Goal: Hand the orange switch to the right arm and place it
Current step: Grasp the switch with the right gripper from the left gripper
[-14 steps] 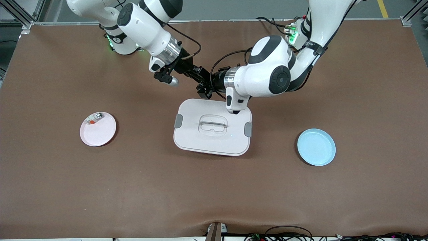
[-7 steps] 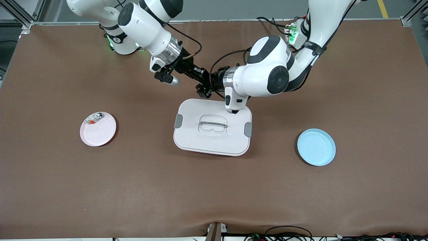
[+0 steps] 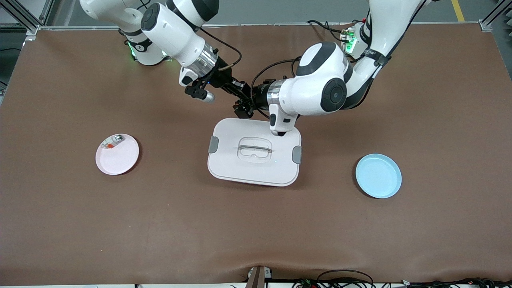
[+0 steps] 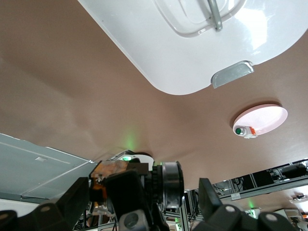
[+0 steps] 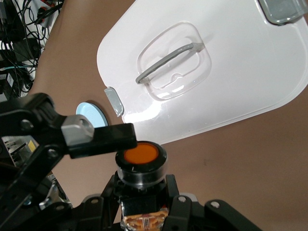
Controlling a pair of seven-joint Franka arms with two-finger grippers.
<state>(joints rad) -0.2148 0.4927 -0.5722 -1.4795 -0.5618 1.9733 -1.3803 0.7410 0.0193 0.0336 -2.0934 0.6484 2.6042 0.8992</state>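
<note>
The orange switch [image 5: 141, 155], a stubby black cylinder with a round orange end, sits between the fingers of my right gripper [image 5: 141, 186], which is shut on its body. My left gripper [image 4: 143, 195] is open, its fingers [image 4: 79, 197] spread wide on either side of the switch [image 4: 168, 185] without touching it. One left finger [image 5: 98, 137] shows beside the switch in the right wrist view. In the front view both grippers meet in the air over the bare table, just off the white box's edge on the robots' side: right gripper [image 3: 239, 89], left gripper [image 3: 244, 107]. The switch is hidden there.
A white lidded box [image 3: 254, 151] with a handle lies mid-table. A pink plate [image 3: 117, 154] toward the right arm's end holds a silvery-white part with a red-orange strip [image 3: 113, 141]. A light blue plate [image 3: 378, 175] lies toward the left arm's end.
Both hands have hardly moved. Nothing else has visibly changed.
</note>
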